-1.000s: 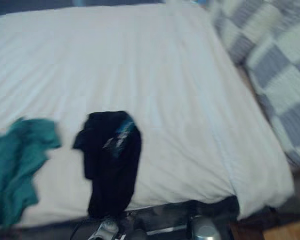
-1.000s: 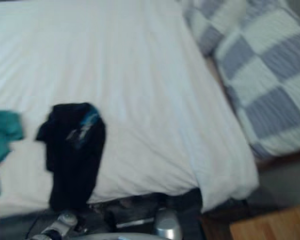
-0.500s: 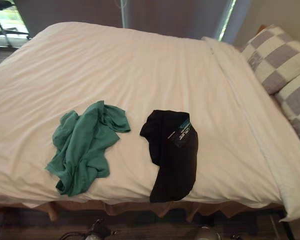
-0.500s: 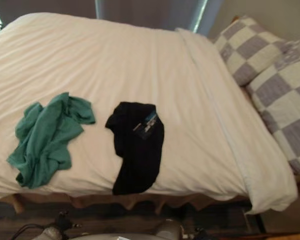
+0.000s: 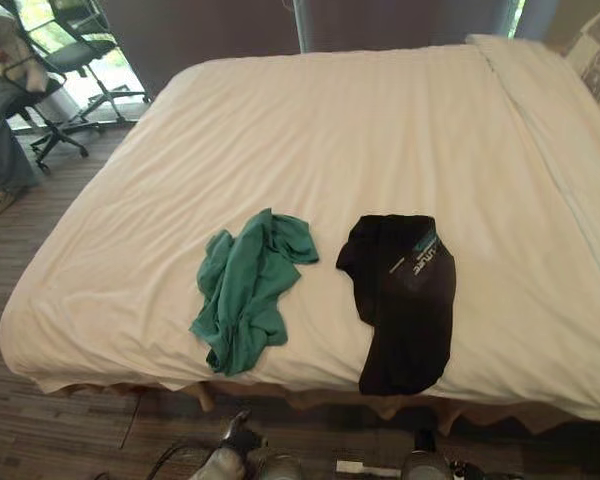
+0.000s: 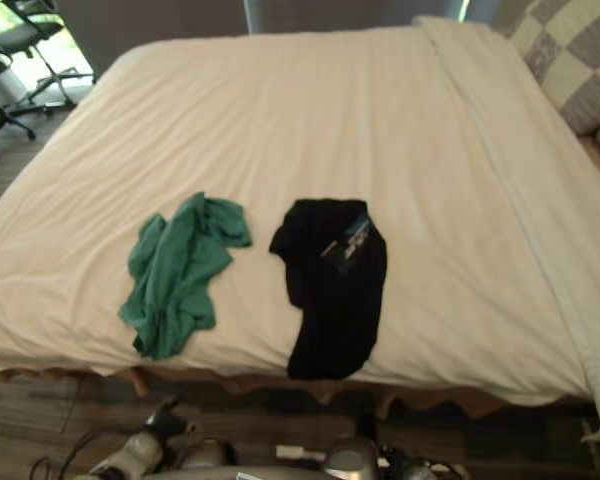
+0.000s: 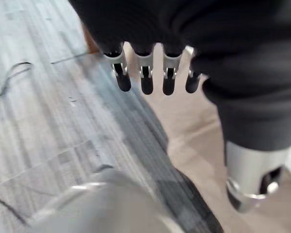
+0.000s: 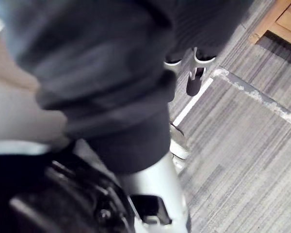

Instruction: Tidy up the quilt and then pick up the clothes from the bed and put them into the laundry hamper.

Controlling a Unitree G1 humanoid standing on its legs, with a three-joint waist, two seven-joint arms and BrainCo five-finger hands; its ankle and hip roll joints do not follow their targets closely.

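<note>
Lying flat: the cream quilt (image 5: pixel 280 130) covers the bed, smoothed out with only faint creases, its near edge hanging over the bed's front side.
Green garment: a crumpled green shirt (image 5: pixel 248 288) sits on the quilt near the front edge, left of the middle.
Black garment: a black shirt (image 5: pixel 405 300) with a small printed patch lies just beside the green one, on its right, apart from it; its lower end reaches the quilt's front edge.
Pillows: checked pillows (image 6: pixel 570 60) rest at the far right corner of the bed.
Floor: grey striped carpet (image 5: pixel 60 420) runs along the bed's left and front sides.
Background: an office chair (image 5: pixel 75 60) stands past the bed's far left corner, and a seated person (image 5: pixel 0 110) shows at the left edge of the left eye view.
Left hand: the left hand (image 7: pixel 145 73) hangs over the carpet, fingers straight and side by side, holding nothing.
Right hand: the right hand (image 8: pixel 196 73) hangs over the carpet, with only its dark fingertips past the cover; it is spread.
</note>
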